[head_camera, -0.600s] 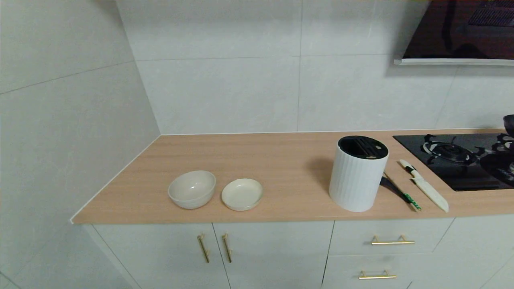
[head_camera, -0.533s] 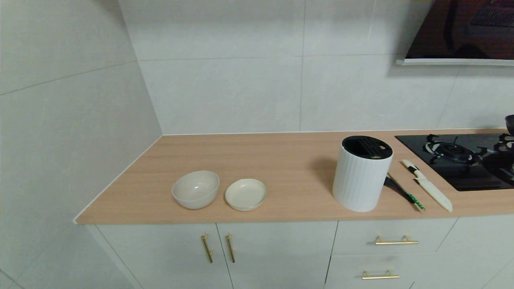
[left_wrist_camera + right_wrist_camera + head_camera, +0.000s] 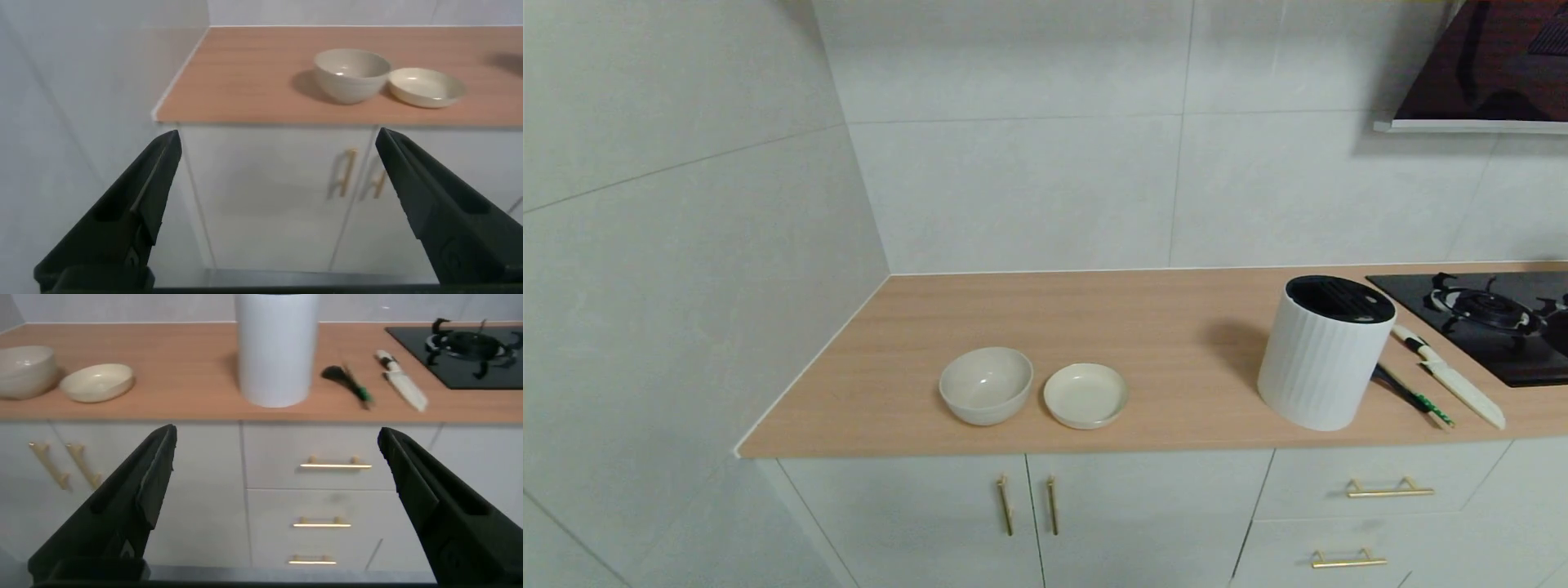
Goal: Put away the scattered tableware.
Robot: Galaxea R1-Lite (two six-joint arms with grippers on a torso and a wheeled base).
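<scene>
Bowl (image 3: 986,384) beside dish (image 3: 1085,395), knife (image 3: 1452,379) outside holder (image 3: 1316,367)

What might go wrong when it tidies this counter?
The cream round bowl and cream shallow dish sit close together near the front edge of the wooden counter; gripping one may shove the other off.
The cream knife lies flat near the white ribbed holder; a clumsy grab could slide it off.

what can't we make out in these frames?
- Holder slots: head view, too dark to tell if anything is inside; right wrist view, its top is cut off by the edge.
- Utensil: head view, black end partly behind the holder.
- Stove: head view, cut off by the right edge.
</scene>
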